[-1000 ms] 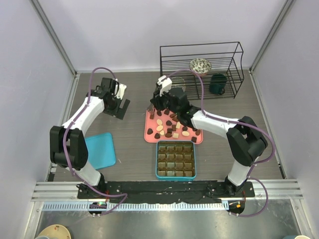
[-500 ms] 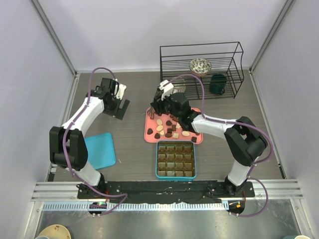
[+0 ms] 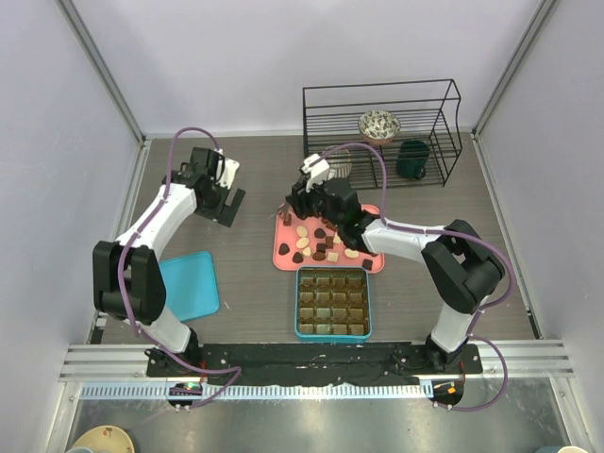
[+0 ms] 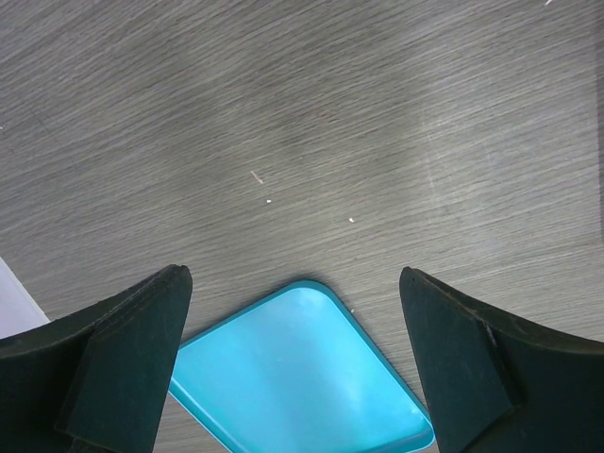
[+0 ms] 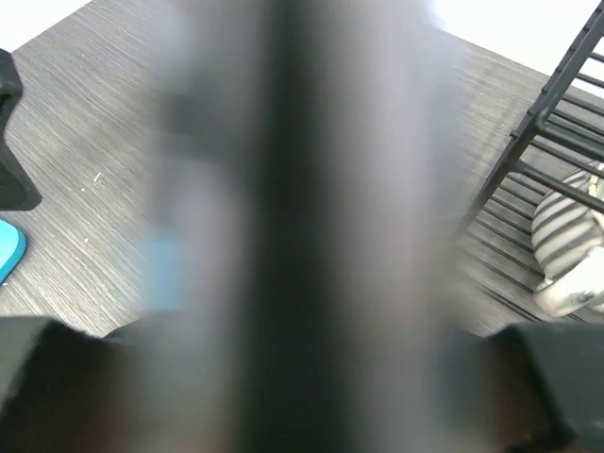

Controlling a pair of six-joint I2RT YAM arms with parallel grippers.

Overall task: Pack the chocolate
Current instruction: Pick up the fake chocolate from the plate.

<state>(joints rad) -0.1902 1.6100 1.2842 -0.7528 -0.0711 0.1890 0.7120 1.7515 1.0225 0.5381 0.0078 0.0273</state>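
- Chocolates [image 3: 319, 253]: dark brown, mid brown and cream.
- Tray [image 3: 281, 249] under them: pink.
- Box [image 3: 297, 304], near: teal rim, brown compartments.
- Left tray [image 3: 192, 283]: plain turquoise.
- Table [image 3: 245, 283]: grey, with fine wood grain.
- Rack [image 3: 351, 121], far right: black wire.
- Bowl [image 3: 379, 124] in it: speckled white and dark.
- Mug [image 3: 412, 159]: dark green.
- Cup [image 5: 566, 231]: grey and white stripes.
- Arms [image 3: 165, 215]: white with black joints.
- Cables [image 3: 189, 132]: purple.
- Walls [image 3: 283, 57]: pale lilac-grey.
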